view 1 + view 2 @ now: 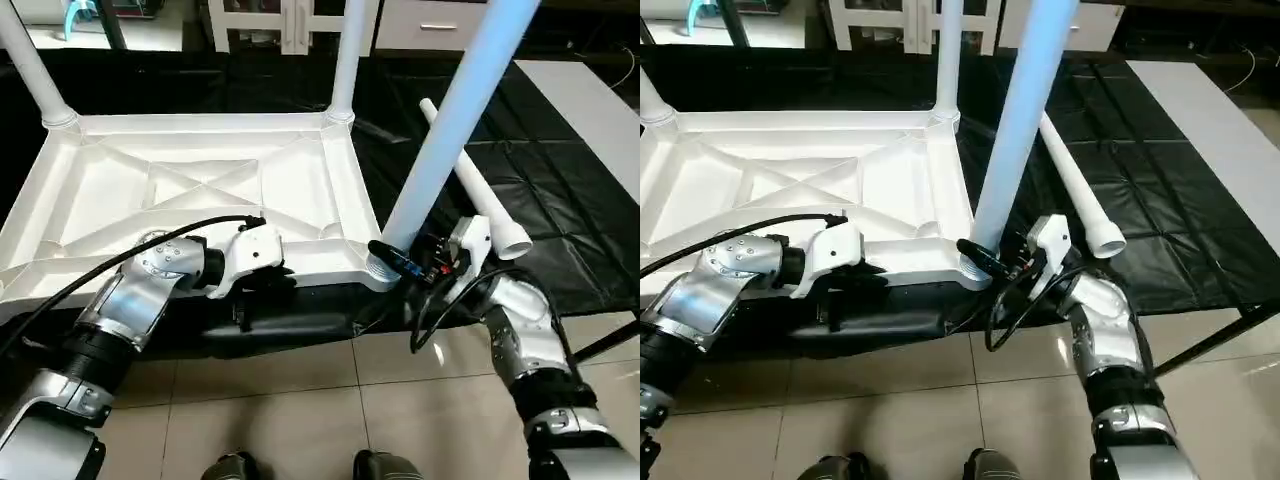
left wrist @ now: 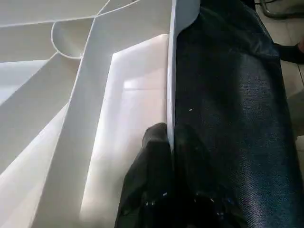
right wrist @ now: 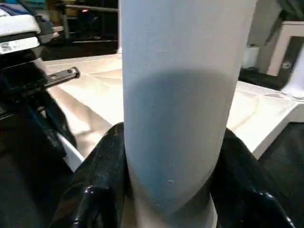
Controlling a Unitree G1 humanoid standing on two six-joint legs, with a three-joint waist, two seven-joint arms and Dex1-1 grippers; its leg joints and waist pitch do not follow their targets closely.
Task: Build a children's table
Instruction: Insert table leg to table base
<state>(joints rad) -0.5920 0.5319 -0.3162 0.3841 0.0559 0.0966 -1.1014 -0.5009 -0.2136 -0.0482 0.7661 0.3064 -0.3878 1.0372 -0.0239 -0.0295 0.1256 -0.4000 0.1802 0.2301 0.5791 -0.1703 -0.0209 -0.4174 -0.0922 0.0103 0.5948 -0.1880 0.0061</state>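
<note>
The children's table top (image 1: 200,190) lies upside down on black cloth, ribbed underside up. Two white legs stand in its far corner sockets, one at the left (image 1: 30,70) and one at the right (image 1: 347,60). A third leg (image 1: 450,120) stands tilted in the near right socket (image 1: 378,268). My right gripper (image 1: 395,262) is shut around its base, one black finger (image 3: 102,180) on each side of the tube (image 3: 180,104). My left gripper (image 1: 268,285) is shut on the top's near rim (image 2: 170,71), a finger (image 2: 152,161) on either face. A fourth leg (image 1: 478,195) lies loose on the cloth.
The black cloth (image 1: 560,220) covers the low work surface, whose near edge meets a tiled floor (image 1: 300,400). A white cabinet (image 1: 290,25) stands behind. A pale panel (image 1: 590,110) lies at the right. My feet (image 1: 300,468) show at the bottom.
</note>
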